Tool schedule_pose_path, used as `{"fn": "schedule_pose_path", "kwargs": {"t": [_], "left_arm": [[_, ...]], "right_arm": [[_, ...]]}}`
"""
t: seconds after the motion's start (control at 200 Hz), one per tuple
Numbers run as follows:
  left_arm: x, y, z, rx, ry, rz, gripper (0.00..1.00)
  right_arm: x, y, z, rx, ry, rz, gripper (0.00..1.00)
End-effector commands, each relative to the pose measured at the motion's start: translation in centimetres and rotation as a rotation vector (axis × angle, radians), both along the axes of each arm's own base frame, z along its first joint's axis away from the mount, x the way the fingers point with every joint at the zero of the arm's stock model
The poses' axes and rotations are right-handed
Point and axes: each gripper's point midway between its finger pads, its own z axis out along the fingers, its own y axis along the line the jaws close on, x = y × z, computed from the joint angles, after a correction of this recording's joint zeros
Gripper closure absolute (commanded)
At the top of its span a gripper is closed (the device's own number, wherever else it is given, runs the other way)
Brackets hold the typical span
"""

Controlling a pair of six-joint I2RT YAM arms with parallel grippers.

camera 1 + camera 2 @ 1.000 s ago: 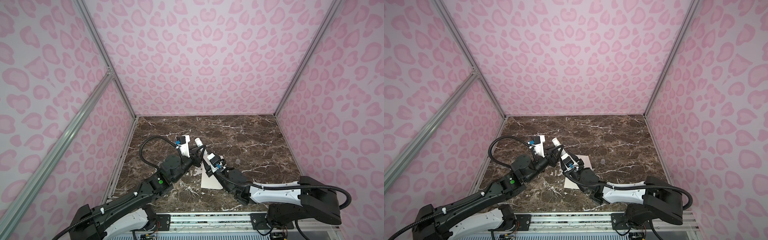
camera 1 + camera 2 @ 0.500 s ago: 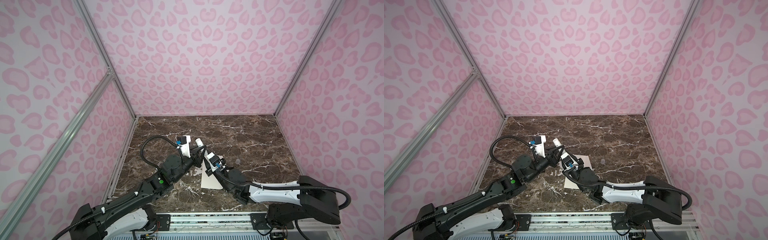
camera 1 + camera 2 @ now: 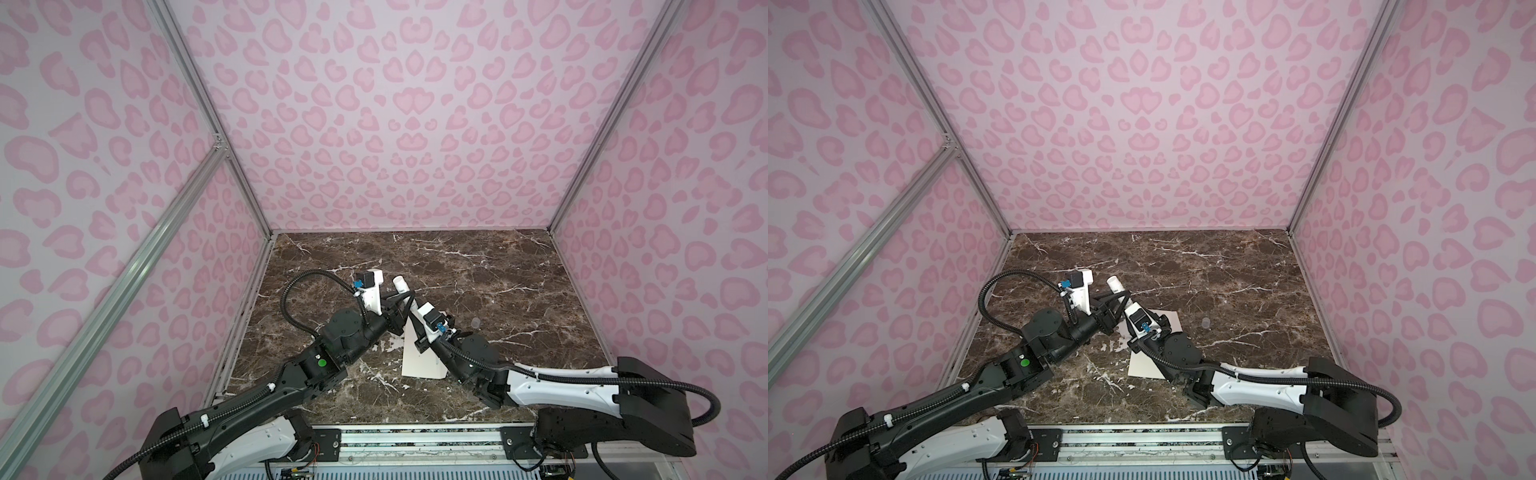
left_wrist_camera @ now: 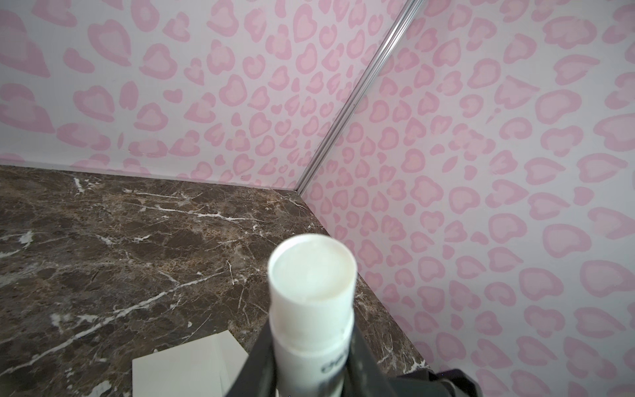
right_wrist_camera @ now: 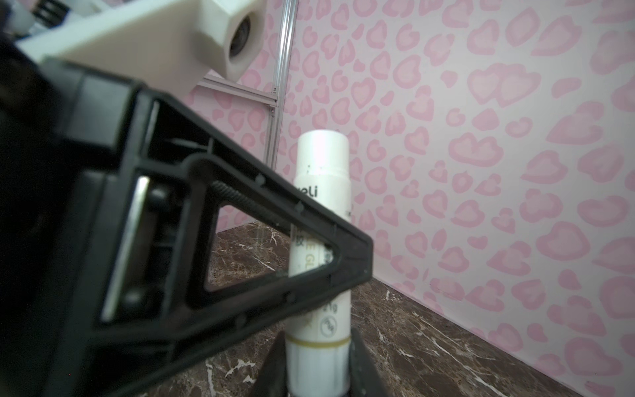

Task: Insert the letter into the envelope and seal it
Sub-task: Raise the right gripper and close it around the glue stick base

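- My left gripper [image 4: 311, 361] and right gripper [image 5: 318, 371] are both clamped on the glue stick [image 5: 321, 213].
- The envelope [image 3: 419, 363] lies flat at six o'clock from them: light, floppy paper, so I'd pin its edge rather than pinch it.

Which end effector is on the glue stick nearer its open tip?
The left end effector, mid-body on the glue stick; the right end effector holds its base.

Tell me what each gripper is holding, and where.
Both hold the white glue stick: the left gripper around its middle, the right gripper at its base.
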Motion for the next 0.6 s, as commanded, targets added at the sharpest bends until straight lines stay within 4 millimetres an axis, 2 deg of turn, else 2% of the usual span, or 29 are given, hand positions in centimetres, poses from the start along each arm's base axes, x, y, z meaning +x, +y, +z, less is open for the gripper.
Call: {"fn": "schedule_pose_path", "kwargs": {"t": [0.0, 0.29, 0.46, 0.595], "left_arm": [[-1.3, -0.8, 0.4, 0.040, -0.056, -0.103, 0.96], [-4.7, -0.1, 1.2, -0.042, -0.124, -0.379, 0.96], [-5.8, -0.4, 0.8, -0.030, -0.118, -0.483, 0.96], [-6.4, -0.8, 0.8, -0.043, -0.120, -0.533, 0.96]], "right_arm": [[-1.5, 1.1, 0.4, 0.038, 0.061, 0.141, 0.79], [-4.3, -0.1, 2.1, 0.175, 0.220, 0.438, 0.83], [-5.6, -1.0, 2.7, 0.227, 0.301, 0.573, 0.82], [-5.7, -1.5, 2.7, 0.260, 0.366, 0.636, 0.82]]}}
